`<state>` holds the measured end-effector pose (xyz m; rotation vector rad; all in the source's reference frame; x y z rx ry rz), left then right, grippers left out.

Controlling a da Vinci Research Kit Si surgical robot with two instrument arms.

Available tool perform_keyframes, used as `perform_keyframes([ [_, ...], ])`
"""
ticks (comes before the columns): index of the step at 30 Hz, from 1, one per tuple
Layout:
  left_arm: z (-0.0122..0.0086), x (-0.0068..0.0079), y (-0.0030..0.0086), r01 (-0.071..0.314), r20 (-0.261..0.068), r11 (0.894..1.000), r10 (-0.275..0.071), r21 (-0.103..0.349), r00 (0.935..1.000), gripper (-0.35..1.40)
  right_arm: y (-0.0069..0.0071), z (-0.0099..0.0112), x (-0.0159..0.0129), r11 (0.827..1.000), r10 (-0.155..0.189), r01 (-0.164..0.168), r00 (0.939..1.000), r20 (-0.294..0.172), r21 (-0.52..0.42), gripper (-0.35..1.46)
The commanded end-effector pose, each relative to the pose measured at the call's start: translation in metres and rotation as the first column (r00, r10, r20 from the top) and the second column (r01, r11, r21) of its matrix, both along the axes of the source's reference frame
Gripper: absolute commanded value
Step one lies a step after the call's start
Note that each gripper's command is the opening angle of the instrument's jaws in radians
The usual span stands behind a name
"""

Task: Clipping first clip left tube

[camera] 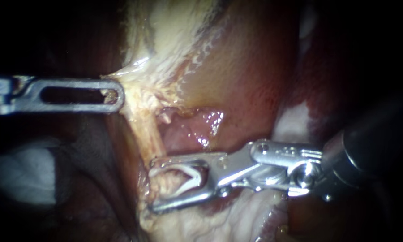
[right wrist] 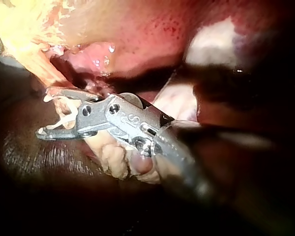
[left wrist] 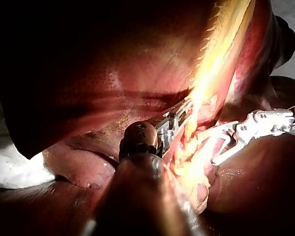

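A pale yellow tube runs down from the pale tissue at the top of the endoscope view. My right instrument comes in from the right with its jaws standing apart on either side of the tube's lower end. A white clip sits between them, touching both, and its arms reach around the tube. My left instrument, with slotted jaws, is shut on the pale tissue's edge and pulls it leftward. The right wrist view shows the clip in the right instrument's jaws.
Red-brown liver lies behind and to the right of the tube. A glistening pink pocket opens beside it. White gauze lies in the dark at the lower left. In the left wrist view both instruments meet at the tube.
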<state>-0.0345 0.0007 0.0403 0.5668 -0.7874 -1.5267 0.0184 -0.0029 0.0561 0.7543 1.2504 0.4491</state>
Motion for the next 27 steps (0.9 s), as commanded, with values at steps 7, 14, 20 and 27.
perform_keyframes([
  [7, -0.0003, 0.0, -0.0001, -0.001, 0.001, 1.0, 0.001, -0.005, 1.0, -0.35, 0.0002, 0.001, 0.0003, 1.0, 0.008, -0.008, 0.9999, 0.007, -0.009, 0.53],
  [14, -0.0006, -0.0001, -0.0001, -0.001, 0.001, 1.0, 0.001, -0.005, 1.0, -0.35, 0.0, 0.0028, 0.0012, 1.0, 0.016, -0.016, 0.9998, 0.014, -0.015, 0.54],
  [20, -0.0008, 0.0001, -0.0001, 0.0, 0.003, 1.0, 0.0, -0.005, 1.0, -0.35, -0.0003, 0.0044, 0.0018, 0.999, 0.019, -0.018, 0.999, 0.041, -0.027, 0.54],
  [27, -0.0009, 0.0003, 0.0001, 0.0, 0.007, 1.0, 0.0, -0.005, 1.0, -0.35, -0.0002, 0.0047, 0.0018, 0.997, 0.029, -0.023, 0.996, 0.085, -0.069, 0.54],
])
